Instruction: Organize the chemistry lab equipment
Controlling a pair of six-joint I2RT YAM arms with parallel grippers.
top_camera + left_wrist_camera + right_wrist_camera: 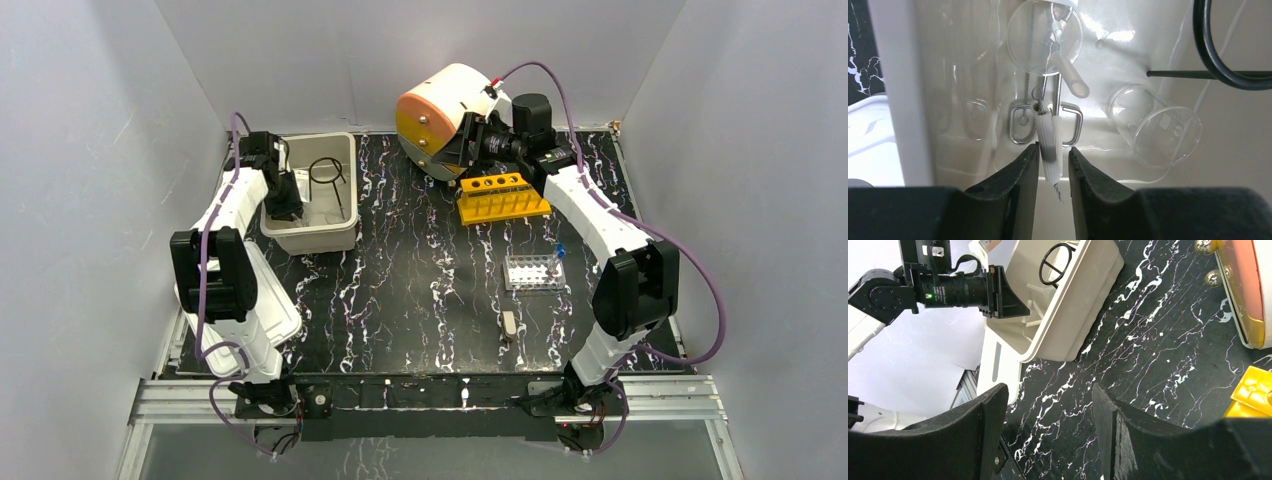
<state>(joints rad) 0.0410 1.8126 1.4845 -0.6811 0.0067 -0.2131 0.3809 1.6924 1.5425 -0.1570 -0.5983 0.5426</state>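
My left gripper (1054, 147) hangs inside the white tub (340, 228); it also shows in the top view (288, 205). Its jaws stand narrowly apart on either side of a white-bristled wire brush (1048, 135). The left finger touches the brush and a thin gap shows at the right finger. On the tub floor lie a clear funnel (1045, 37), a clear glass beaker (1160, 127), metal tongs (1020, 125) and the black ring with handle (1228, 75). A small brown-handled tool (509, 324) lies on the table. My right gripper (1048, 390) is open and empty, high over the table near the drawer unit.
The cream-and-orange drawer unit (440, 105) stands at the back centre. A yellow rack (503, 198) sits in front of it. A clear test-tube rack (533, 270) is at the right. A white lid (285, 315) lies beside the left arm.
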